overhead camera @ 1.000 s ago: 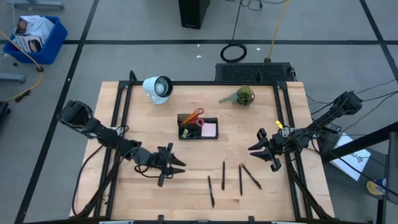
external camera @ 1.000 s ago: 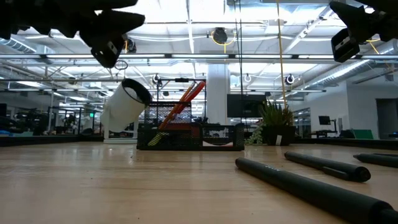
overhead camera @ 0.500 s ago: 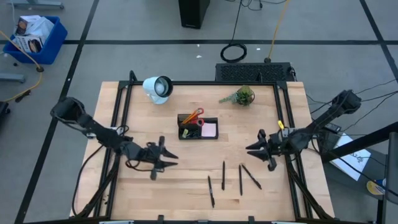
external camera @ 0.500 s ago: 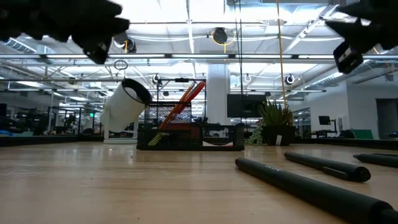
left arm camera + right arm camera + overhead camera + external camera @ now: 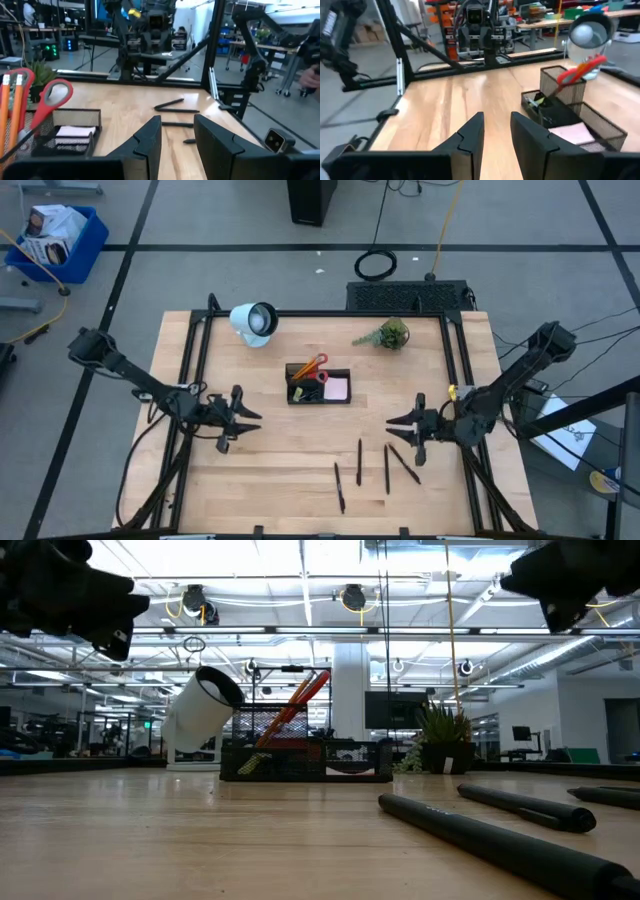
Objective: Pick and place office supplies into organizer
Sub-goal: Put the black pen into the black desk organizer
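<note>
The black organizer [image 5: 318,394] stands at the table's middle. In it are red-handled scissors [image 5: 312,366], orange pencils [image 5: 12,110] and a pink sticky-note pad [image 5: 336,388]. Several black pens [image 5: 386,468] lie flat on the wood between the organizer and the near edge. My left gripper [image 5: 243,416] hovers open, level, left of the organizer and pointing toward the table's right. My right gripper [image 5: 393,423] hovers open, level, right of the organizer and just beyond the pens, pointing left. In both wrist views nothing lies between the fingers of my left gripper [image 5: 177,120] or my right gripper [image 5: 496,117].
A white round lamp [image 5: 253,320] stands at the far left and a small green plant [image 5: 388,333] at the far right. A black mesh panel [image 5: 410,295] lies beyond the far edge. Black frame rails [image 5: 195,380] run along the table's left and right sides.
My left gripper has drawn back toward the table's left edge and a little toward the far edge, staying level. My right gripper has come a little toward the table's left edge and has turned somewhat. Neither has opened or shut.
</note>
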